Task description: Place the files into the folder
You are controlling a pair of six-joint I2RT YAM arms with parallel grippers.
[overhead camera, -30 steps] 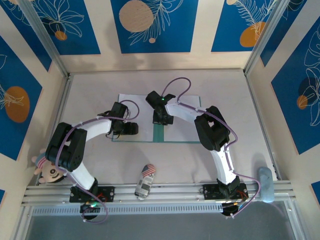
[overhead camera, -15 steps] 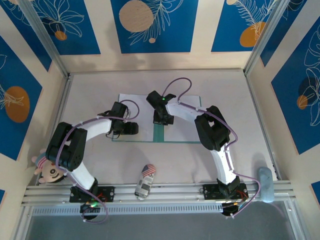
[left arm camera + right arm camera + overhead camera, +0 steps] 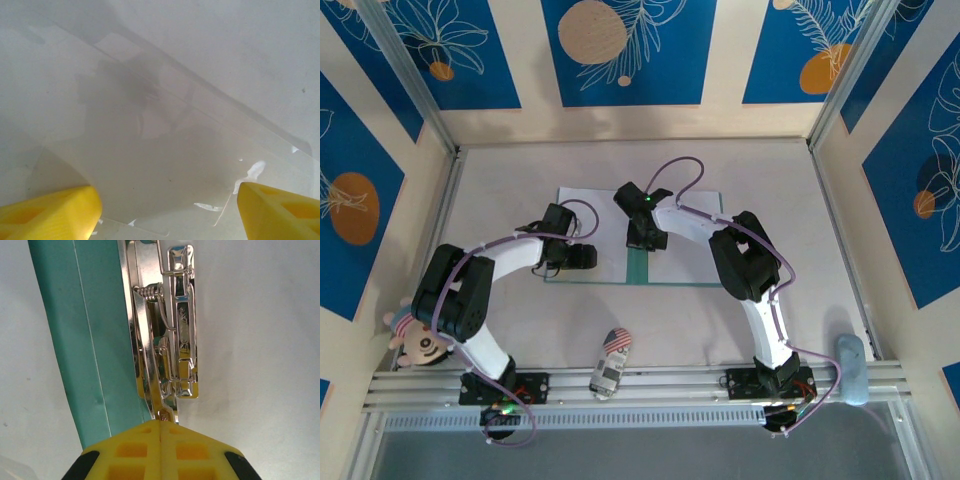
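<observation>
Table point(image 3: 520, 180) — pale grey, matte, walled on three sides. The folder point(image 3: 637, 268) lies open and flat mid-table, with only its teal centre strip and thin near edge showing; the white files point(image 3: 588, 205) cover both leaves. A shoe sits well apart — close to the near rail, between the arm bases.

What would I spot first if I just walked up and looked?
Probably the open folder in the middle of the table, its green spine peeking out between the white files. Close up, the right gripper pinches the folder's shiny metal clip, and the left gripper hangs wide open over a file.
</observation>
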